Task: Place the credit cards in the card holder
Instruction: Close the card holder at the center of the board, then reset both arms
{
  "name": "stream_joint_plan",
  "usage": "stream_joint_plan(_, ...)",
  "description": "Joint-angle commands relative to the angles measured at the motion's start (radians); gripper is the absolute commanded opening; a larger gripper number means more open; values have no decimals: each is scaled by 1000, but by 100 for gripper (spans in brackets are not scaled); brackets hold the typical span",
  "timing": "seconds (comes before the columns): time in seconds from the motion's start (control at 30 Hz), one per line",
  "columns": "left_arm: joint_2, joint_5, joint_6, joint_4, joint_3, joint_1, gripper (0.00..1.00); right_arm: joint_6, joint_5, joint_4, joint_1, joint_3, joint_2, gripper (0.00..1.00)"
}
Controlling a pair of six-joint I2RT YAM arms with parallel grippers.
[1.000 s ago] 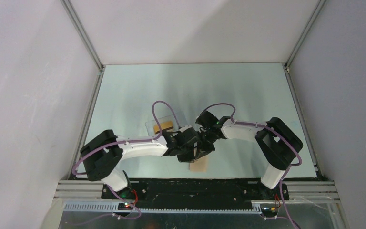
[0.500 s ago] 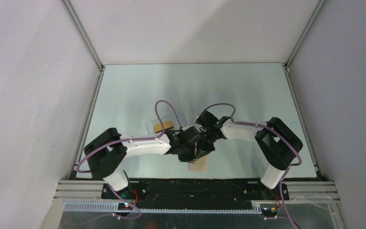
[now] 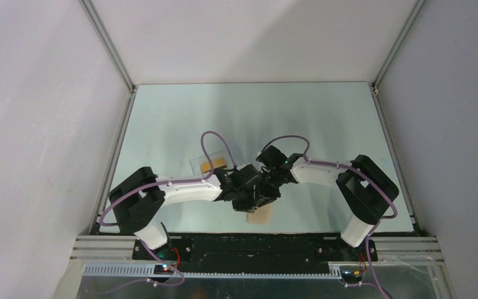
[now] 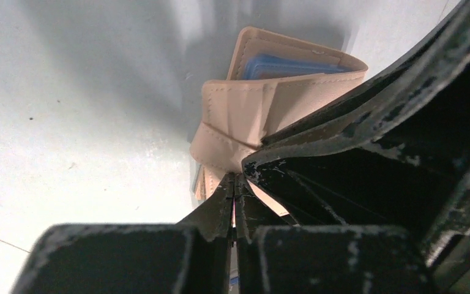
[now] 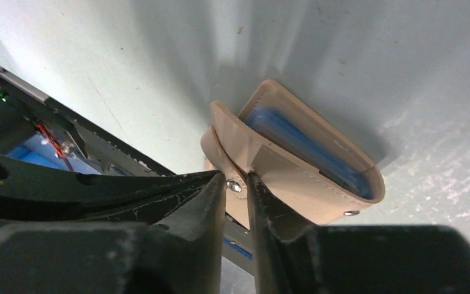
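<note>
The tan card holder lies at the near middle of the table, partly under both grippers. It stands half open, with blue pockets showing, in the left wrist view and the right wrist view. My right gripper is slightly open around its flap at the snap, also seen from above. My left gripper is shut, with its tips against the holder's tan flap. An orange credit card lies in a clear box.
The clear plastic box sits just behind and left of the grippers. The right gripper's black finger fills the right side of the left wrist view. The table's near edge and black rail lie close in front of the holder.
The left arm's elbow has shifted slightly and the right arm's elbow has moved a little. Both grippers stay together at the card holder.
</note>
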Motion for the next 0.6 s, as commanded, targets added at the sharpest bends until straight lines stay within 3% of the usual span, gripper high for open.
stream_joint_plan(0.0, -100, -102, 36, 90, -23, 5, 11, 6, 14, -19, -8, -49, -44, 32)
stream_joint_plan(0.07, -183, -133, 55, 96, -37, 18, 29, 8, 12, -16, -33, -49, -112, 46)
stream_joint_plan(0.1, -214, -155, 66, 107, -56, 25, 46, 7, 15, -15, -41, -48, -162, 56)
stream_joint_plan(0.17, -308, -163, 80, 143, -97, 51, 63, -4, 33, -17, -72, -49, -234, 72)
stream_joint_plan(0.3, -523, -167, 170, 229, -229, 177, 79, -63, 115, -40, -153, -49, -341, 97)
stream_joint_plan(0.43, -853, -200, 272, 256, -378, 373, 95, -165, 249, -67, -255, -50, -399, 99)
stream_joint_plan(0.57, -1185, -299, 453, 264, -520, 596, 100, -264, 394, 67, -404, -158, -474, 99)
